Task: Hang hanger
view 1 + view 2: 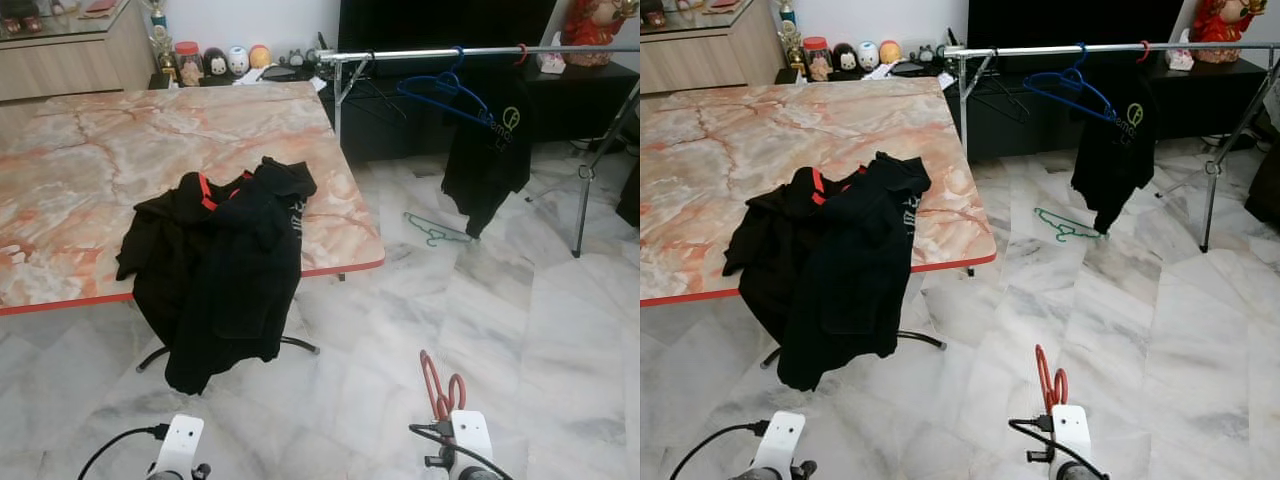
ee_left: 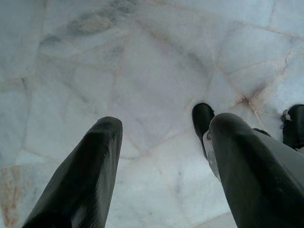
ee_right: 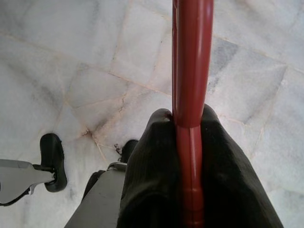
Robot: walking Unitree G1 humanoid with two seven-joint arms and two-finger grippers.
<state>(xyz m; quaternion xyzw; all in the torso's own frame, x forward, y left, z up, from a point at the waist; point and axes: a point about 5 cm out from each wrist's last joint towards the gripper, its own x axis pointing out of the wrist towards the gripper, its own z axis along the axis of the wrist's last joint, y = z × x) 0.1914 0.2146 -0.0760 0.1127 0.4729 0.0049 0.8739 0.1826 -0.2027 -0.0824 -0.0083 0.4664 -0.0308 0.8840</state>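
Fingers (image 3: 156,156) of right gripper (image 3: 190,142) clamp red hanger (image 3: 190,61) | left fingers (image 2: 80,175) apart, idle | carry hook upright to rail (image 1: 440,52), between blue hanger (image 1: 445,95) and frame.

The black garment (image 1: 487,150) hanging from the silver metal rail (image 1: 480,51) bears a yellowish round logo with lettering too small to read.

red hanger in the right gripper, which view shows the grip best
The right wrist view: the red hanger sits pinched between the right gripper's black fingers. Both eye views show just its loop rising above the wrist, fingers hidden.
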